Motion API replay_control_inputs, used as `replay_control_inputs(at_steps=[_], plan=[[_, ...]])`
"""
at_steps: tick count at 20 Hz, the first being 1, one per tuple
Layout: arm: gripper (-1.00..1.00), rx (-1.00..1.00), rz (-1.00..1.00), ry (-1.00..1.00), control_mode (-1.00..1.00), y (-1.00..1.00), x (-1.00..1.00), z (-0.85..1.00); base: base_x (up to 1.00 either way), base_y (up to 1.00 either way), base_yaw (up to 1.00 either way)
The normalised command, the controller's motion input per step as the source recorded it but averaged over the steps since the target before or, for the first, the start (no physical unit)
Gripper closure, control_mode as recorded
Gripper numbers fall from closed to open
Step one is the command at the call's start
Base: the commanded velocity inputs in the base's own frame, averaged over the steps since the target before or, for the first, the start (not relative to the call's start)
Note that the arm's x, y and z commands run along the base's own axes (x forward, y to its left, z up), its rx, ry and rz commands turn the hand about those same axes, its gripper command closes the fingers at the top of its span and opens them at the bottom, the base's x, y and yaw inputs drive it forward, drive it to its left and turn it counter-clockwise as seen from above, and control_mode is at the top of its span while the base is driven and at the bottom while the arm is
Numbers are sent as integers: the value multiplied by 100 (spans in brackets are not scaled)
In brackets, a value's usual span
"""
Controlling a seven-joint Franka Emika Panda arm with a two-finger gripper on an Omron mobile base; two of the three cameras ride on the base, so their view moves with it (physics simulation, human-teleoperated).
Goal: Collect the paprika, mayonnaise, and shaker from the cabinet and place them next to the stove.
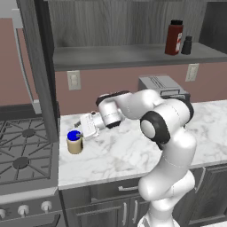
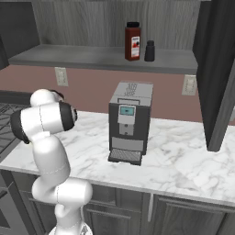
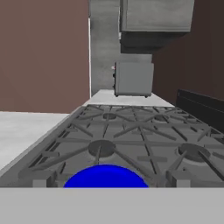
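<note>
The mayonnaise (image 1: 74,142), a cream jar with a blue lid, stands upright on the marble counter right beside the stove (image 1: 22,155). My gripper (image 1: 80,128) hovers just above and behind the jar, pointing toward the stove, open and holding nothing. In the hand view the blue lid of the mayonnaise (image 3: 105,176) sits at the bottom centre, with the stove (image 3: 131,131) grates beyond it. The paprika (image 1: 174,37) (image 2: 132,41) and the small black shaker (image 1: 187,45) (image 2: 149,51) stand side by side on the cabinet (image 1: 124,55) (image 2: 82,57) shelf.
A grey boxy coffee machine (image 2: 130,121) (image 1: 163,86) stands at the back of the counter (image 1: 124,155). A dark vertical panel (image 1: 44,66) rises between stove and counter. Another dark panel (image 2: 220,69) hangs at the right.
</note>
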Motion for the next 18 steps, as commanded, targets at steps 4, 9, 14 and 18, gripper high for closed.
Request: replay_control_inputs(at_steps=[4, 9, 14, 18], plan=[[-100, 0, 0, 0, -100, -1, -5, 38, 0, 0, 0], [-100, 0, 0, -1, -100, -8, -31, 39, 0, 0, 0], [-100, 3, -5, -7, -100, -13, -79, 49, 0, 0, 0], [-100, 4, -11, -11, -100, -22, -91, 67, 0, 0, 0]])
